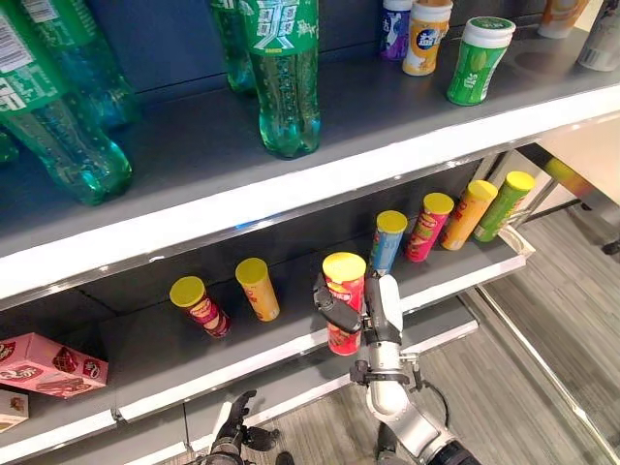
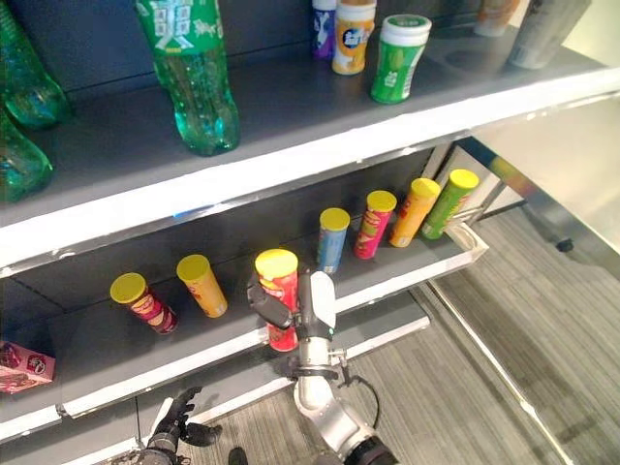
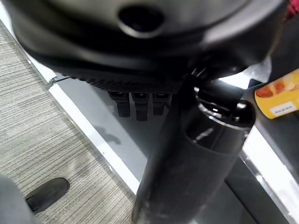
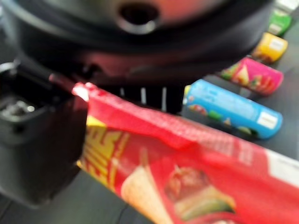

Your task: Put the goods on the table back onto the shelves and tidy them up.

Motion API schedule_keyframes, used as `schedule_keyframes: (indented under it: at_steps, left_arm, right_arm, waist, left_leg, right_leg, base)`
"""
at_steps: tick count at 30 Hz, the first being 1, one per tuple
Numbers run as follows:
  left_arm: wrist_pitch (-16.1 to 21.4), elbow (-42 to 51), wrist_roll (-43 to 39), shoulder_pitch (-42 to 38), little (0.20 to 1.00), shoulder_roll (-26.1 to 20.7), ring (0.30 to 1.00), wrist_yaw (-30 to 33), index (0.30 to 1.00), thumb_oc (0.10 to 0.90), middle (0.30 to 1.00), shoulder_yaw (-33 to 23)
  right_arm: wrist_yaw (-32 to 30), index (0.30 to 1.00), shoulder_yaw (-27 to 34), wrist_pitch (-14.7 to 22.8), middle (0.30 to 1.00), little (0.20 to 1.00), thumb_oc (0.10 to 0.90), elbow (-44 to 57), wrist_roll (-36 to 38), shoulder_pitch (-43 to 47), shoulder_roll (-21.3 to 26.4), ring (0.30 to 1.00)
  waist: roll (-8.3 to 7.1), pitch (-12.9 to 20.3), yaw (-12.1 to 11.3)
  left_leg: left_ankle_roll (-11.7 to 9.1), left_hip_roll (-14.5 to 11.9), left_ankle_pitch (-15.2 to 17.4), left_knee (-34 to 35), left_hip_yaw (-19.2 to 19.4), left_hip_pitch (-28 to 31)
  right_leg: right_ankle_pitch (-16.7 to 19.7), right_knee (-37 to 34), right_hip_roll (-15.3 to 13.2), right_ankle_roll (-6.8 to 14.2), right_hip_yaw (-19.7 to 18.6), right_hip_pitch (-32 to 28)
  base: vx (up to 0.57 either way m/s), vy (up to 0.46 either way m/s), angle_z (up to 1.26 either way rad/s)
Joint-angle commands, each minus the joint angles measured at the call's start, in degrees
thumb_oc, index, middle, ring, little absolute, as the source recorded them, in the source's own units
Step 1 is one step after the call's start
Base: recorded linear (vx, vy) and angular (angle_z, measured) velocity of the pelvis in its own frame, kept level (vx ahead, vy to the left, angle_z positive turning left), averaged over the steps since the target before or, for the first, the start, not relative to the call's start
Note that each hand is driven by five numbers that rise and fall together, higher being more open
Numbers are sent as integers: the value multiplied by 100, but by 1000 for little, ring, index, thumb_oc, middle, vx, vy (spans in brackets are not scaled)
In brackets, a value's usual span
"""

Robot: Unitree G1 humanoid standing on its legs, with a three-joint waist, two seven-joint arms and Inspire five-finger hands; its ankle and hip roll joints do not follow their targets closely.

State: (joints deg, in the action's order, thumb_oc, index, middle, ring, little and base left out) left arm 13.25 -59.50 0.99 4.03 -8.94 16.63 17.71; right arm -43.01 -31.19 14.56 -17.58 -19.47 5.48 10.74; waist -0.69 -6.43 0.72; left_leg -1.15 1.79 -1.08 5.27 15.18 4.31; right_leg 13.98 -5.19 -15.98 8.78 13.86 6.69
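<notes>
Grey tiered shelving [image 1: 291, 199] with white front edges, dark back panel [image 1: 174, 44], grey striped carpet floor [image 1: 523, 387].

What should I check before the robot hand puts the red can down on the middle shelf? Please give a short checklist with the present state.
1. Right robot hand curled round the red can: ok.
2. Can upright: ok.
3. Free gap on the middle shelf between the orange can and the blue can: ok.
4. Can bottom above the shelf edge: cannot tell.
5. Left robot hand low, away from the shelf: ok.
</notes>
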Motion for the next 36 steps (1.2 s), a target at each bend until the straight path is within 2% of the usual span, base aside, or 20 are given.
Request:
schedule_keyframes:
  at_steps: [1,18,36]
  left_arm:
    - [-73,-389,390,486,900,-18,900,17,900,800,900,272]
    - [-119,-522,556,489,900,12,900,21,900,800,900,197]
    - [-132,-587,647,434,900,2,900,65,900,800,900,95]
  right_arm:
    - [-292,300,152,698,300,300,400,528,-252,644,-309,300]
    - [-474,300,547,603,300,300,400,420,-368,383,-112,300]
    - [-411,300,565,618,300,300,400,387,-386,145,-73,300]
  waist:
    - [-30,-145,-307]
    - [-89,-73,-363]
    - [-131,-84,-366]
  left_leg:
    - [212,375,873,-27,-435,393]
    - [195,369,892,-27,-550,449]
    - [172,316,906,-27,-577,484]
  right_leg:
    - [809,38,-484,586,157,101]
    - [698,50,-504,561,314,-69]
    - [563,58,-452,527,376,-131]
  base:
    - [0,0,0]
    - [2,-2,2]
    - [2,-1,1]
